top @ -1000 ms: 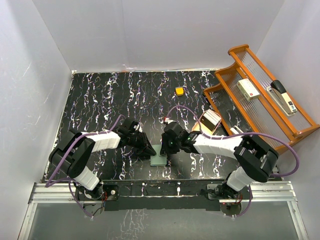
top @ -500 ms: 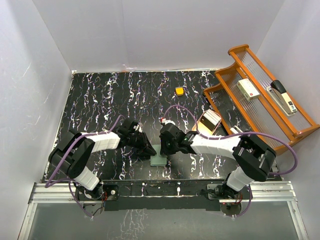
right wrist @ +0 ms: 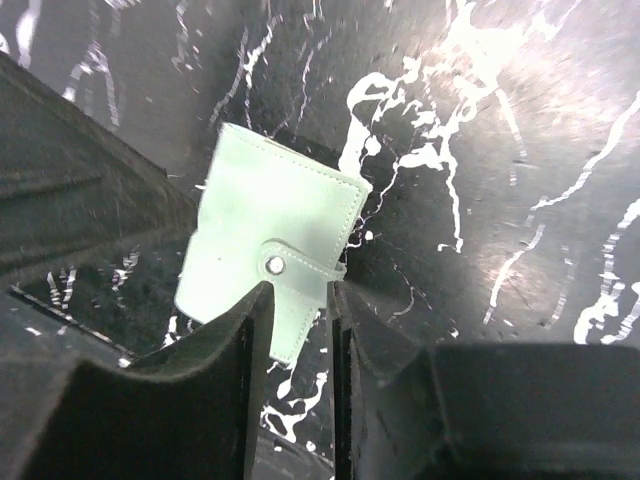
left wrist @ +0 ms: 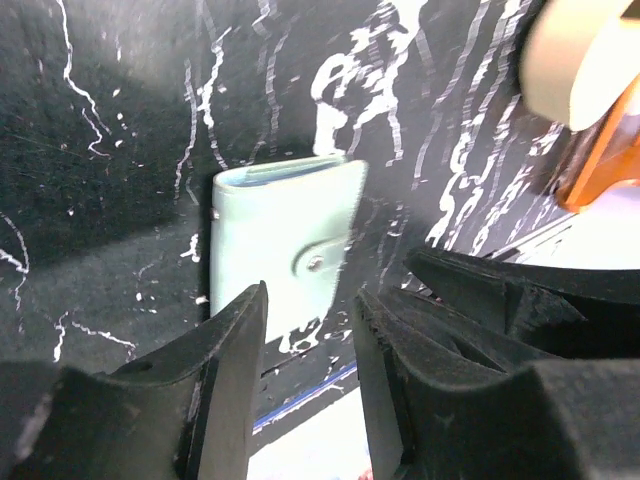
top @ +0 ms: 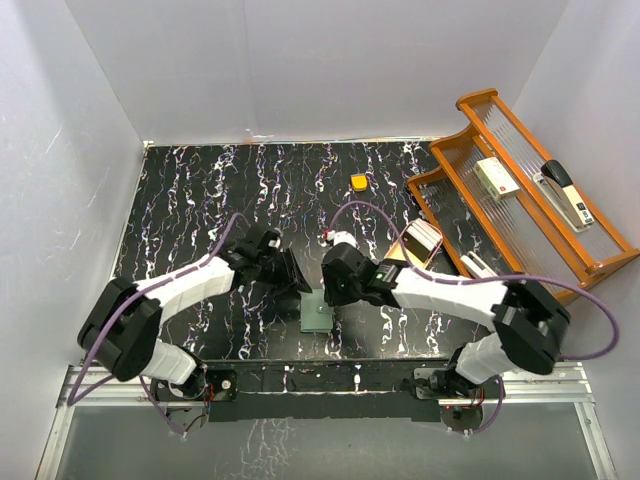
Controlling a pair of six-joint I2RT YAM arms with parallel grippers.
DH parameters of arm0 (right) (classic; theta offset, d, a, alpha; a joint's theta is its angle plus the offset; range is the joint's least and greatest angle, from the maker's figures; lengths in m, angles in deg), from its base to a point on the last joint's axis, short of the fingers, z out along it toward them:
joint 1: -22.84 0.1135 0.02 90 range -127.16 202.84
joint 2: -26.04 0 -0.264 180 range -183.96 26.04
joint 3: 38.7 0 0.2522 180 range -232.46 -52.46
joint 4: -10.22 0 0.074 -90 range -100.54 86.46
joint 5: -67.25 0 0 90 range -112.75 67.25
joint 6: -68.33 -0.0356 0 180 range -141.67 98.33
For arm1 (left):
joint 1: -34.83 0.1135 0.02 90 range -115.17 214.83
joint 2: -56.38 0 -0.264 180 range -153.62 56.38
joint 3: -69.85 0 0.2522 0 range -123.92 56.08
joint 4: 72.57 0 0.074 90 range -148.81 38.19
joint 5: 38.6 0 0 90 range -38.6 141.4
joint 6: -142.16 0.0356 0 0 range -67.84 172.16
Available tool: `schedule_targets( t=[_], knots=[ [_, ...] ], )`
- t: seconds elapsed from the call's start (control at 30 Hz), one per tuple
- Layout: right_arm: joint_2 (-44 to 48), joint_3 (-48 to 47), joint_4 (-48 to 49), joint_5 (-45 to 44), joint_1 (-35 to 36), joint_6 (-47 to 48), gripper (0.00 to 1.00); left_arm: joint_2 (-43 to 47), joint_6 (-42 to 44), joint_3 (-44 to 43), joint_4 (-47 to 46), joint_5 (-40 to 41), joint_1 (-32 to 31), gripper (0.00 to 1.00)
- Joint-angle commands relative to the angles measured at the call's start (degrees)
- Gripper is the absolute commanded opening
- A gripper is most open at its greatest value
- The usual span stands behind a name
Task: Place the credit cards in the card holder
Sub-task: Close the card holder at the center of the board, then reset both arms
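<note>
The pale sage-green card holder [top: 318, 311] lies closed on the black marbled mat, near the front edge, with its snap tab fastened. My left gripper [top: 300, 280] is open and empty, just left of and behind it. In the left wrist view the card holder [left wrist: 285, 240] lies beyond the spread fingertips of the gripper [left wrist: 310, 300]. My right gripper [top: 329, 297] hovers at the holder's right edge. In the right wrist view its jaws [right wrist: 300, 295] stand narrowly apart over the snap tab of the card holder [right wrist: 270, 235]. The credit cards [top: 422, 240] lie in a tan dish to the right.
The tan oval dish [top: 400, 252] sits just behind the right arm. A small orange block [top: 359, 182] lies farther back. A wooden rack [top: 470, 105] at the right holds a stapler [top: 563, 190] and a white box [top: 497, 177]. White walls enclose the mat.
My left gripper has drawn back and up from the card holder, so more of the holder shows. My right gripper has risen from the holder's right edge.
</note>
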Motion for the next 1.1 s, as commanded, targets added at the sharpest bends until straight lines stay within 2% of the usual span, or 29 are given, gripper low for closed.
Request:
schedule_targets(
  t=[0.0,0.13,0.27,0.3,0.33,0.37,0.4,0.43,0.47,0.67,0.87,1.07],
  knots=[
    [10.09,-3.34,-1.95,-6.3,-0.21,0.36,0.29,8.54,3.67,-7.6,12.59,8.62,0.04,0.4],
    [17.03,-5.94,-4.55,-8.06,-0.18,0.9,0.41,14.29,6.06,-13.56,18.87,13.76,0.05,0.45],
    [21.99,-10.62,-8.47,-9.84,-0.18,2.32,0.46,19.29,8.97,-20.85,25.25,19.25,0.04,0.52],
    [23.2,-11.45,-9.04,-10.05,-0.21,2.71,0.48,20.23,9.75,-22.81,26.8,20.28,0.04,0.6],
    [24.33,-12.33,-9.51,-10.31,-0.18,3.0,0.52,21.19,10.61,-24.5,28.11,21.18,0.04,0.86],
    [25.33,-13.03,-9.9,-10.56,-0.18,3.19,0.56,22.08,11.39,-26.14,29.01,21.74,0.09,0.97],
    [26.35,-13.65,-10.22,-10.75,-0.18,3.32,0.65,23.01,12.15,-27.46,29.81,22.34,0.05,0.98],
    [27.08,-14.65,-10.62,-10.88,-0.2,3.35,0.86,23.79,12.69,-28.69,30.55,22.75,0.05,0.99],
    [27.8,-15.36,-11.13,-10.85,-0.19,3.29,0.97,24.77,13.29,-29.7,30.94,22.99,0.09,0.99],
    [31.97,-14.78,-10.89,-9.36,-0.21,1.43,0.98,30.8,14.91,-28.94,28.91,22.99,0.07,0.99],
    [36.55,-8.41,-8.15,-12.45,-0.18,-2.45,0.98,37.82,10.37,-20.22,26.83,28.11,0.08,0.99],
    [39.55,-3.11,-5.18,-13.0,-0.24,-4.29,0.98,43.18,7.7,-13.02,24.29,26.76,0.14,0.99]
  ],
)
